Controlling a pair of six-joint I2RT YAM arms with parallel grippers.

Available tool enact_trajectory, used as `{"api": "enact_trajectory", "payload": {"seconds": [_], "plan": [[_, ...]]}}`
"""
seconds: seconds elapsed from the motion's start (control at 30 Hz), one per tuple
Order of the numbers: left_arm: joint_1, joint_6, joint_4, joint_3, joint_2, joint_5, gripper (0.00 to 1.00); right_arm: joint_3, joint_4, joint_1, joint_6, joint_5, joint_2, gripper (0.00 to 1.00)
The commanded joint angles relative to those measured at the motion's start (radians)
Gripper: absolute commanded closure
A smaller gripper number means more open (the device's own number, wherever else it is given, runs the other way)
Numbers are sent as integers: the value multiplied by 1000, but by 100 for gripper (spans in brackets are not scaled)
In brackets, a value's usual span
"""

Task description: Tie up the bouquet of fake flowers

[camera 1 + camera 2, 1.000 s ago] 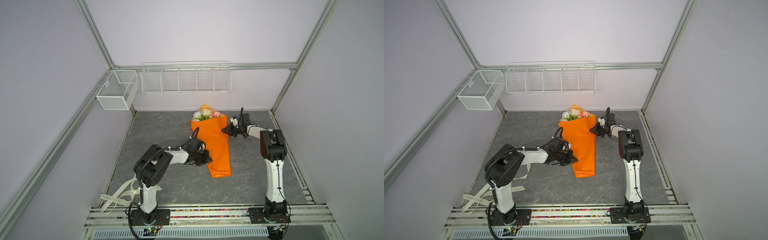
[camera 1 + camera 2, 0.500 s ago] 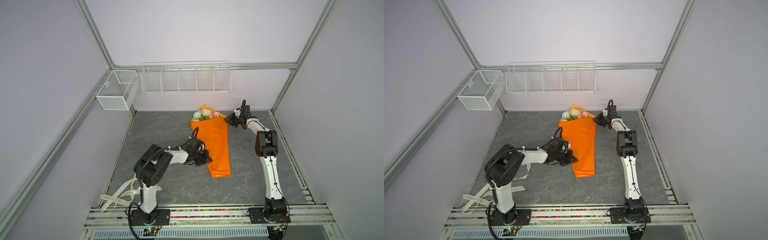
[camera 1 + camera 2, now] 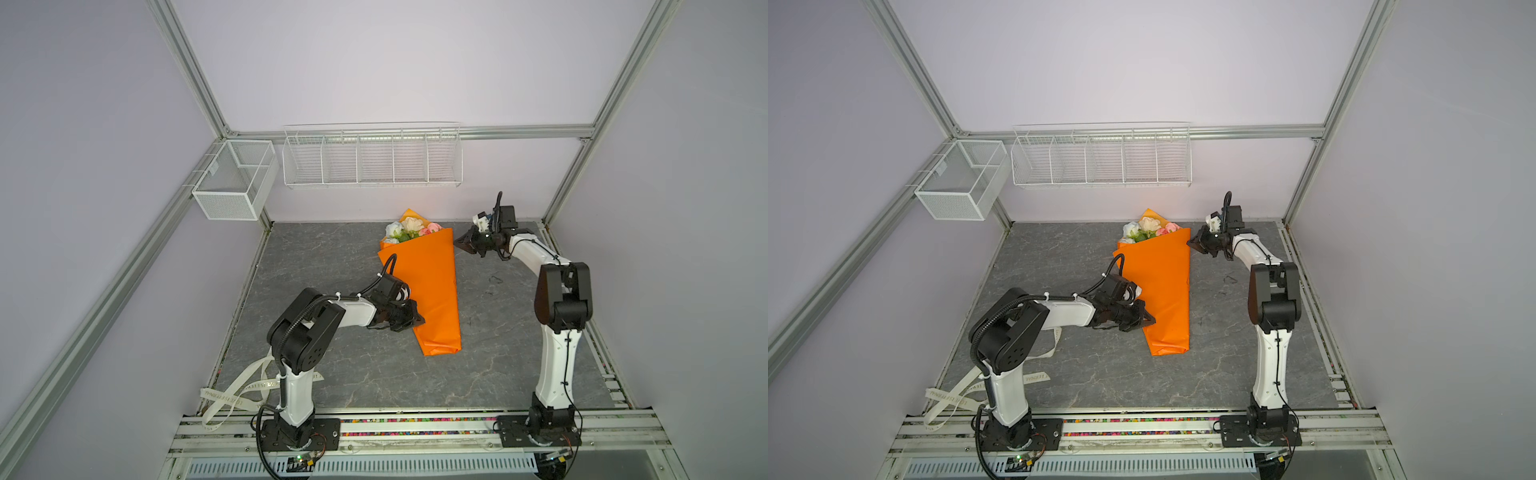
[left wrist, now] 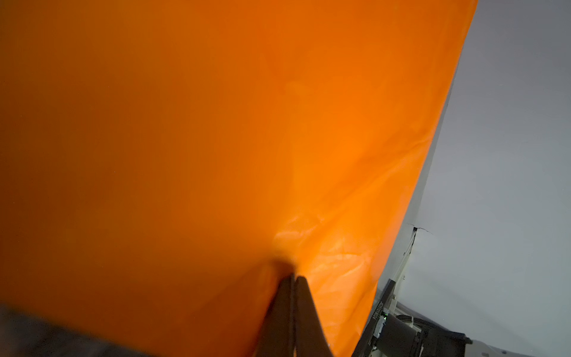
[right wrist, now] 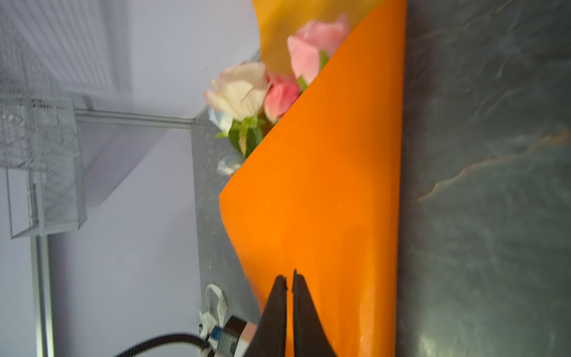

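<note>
The bouquet of fake flowers (image 3: 424, 282) (image 3: 1158, 282) lies on the grey table, wrapped in an orange paper cone. Pink, cream and white roses (image 3: 409, 228) (image 5: 244, 89) poke out at its far end. My left gripper (image 3: 417, 320) (image 3: 1152, 322) is at the cone's lower left edge. In the left wrist view its jaws (image 4: 292, 276) are shut on the orange paper (image 4: 216, 139). My right gripper (image 3: 459, 241) (image 3: 1190, 242) hovers just beside the cone's far right corner. Its jaws (image 5: 289, 276) are shut, with nothing seen between them.
A cream printed ribbon (image 3: 232, 395) (image 3: 951, 395) lies in loops at the front left by the left arm's base. A long wire basket (image 3: 372, 158) and a mesh box (image 3: 232, 183) hang on the back and left walls. A small dark wire scrap (image 3: 495, 279) lies right of the bouquet.
My right gripper has risen, near the cone's far right corner, and its jaws have closed. The left gripper and the bouquet have stayed put.
</note>
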Motion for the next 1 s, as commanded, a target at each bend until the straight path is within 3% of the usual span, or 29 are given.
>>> {"api": "enact_trajectory", "payload": {"seconds": [0.0, 0.27, 0.53, 0.7, 0.97], "plan": [[11, 23, -133, -31, 41, -77, 100, -170, 68, 26, -37, -29, -16, 91], [12, 24, -138, -28, 41, -74, 100, -306, 87, 27, -55, 6, 5, 93], [12, 34, -153, -23, 38, -79, 100, -280, -16, -15, -161, 87, 36, 93], [12, 35, -156, -28, 32, -81, 100, -284, -80, -16, -246, 67, 42, 93], [11, 44, -138, -16, -9, -57, 98, -312, -102, -16, -247, 103, -123, 87]]}}
